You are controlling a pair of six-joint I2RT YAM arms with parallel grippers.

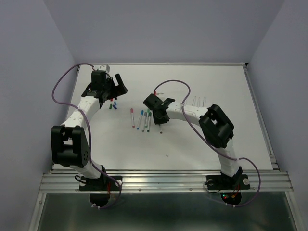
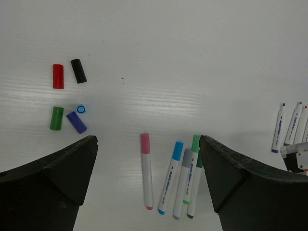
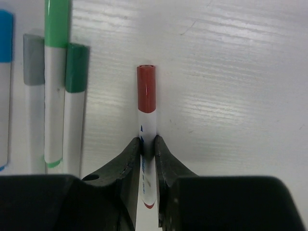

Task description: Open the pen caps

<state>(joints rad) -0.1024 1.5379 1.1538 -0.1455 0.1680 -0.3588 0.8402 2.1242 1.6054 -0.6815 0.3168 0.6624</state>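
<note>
My right gripper (image 3: 147,147) is shut on the white barrel of a pen (image 3: 148,127) with a brown-red cap (image 3: 146,89) still on, held low over the table; it also shows in the top view (image 1: 161,117). Beside it lie capped pens: pink (image 2: 146,171), blue (image 2: 172,175), grey (image 2: 182,185), light green (image 2: 192,166) and dark green (image 3: 76,77). My left gripper (image 2: 149,144) is open and empty above the table, also seen in the top view (image 1: 109,92). Loose caps lie near it: red (image 2: 57,76), black (image 2: 78,70), green (image 2: 57,118), purple (image 2: 76,122) and a blue one on end (image 2: 81,109).
Uncapped pens (image 2: 279,127) lie in a row right of the capped group, behind my right arm (image 1: 195,102). The table's raised rim (image 1: 260,115) runs along the right side, and a metal rail (image 1: 163,180) borders the near edge.
</note>
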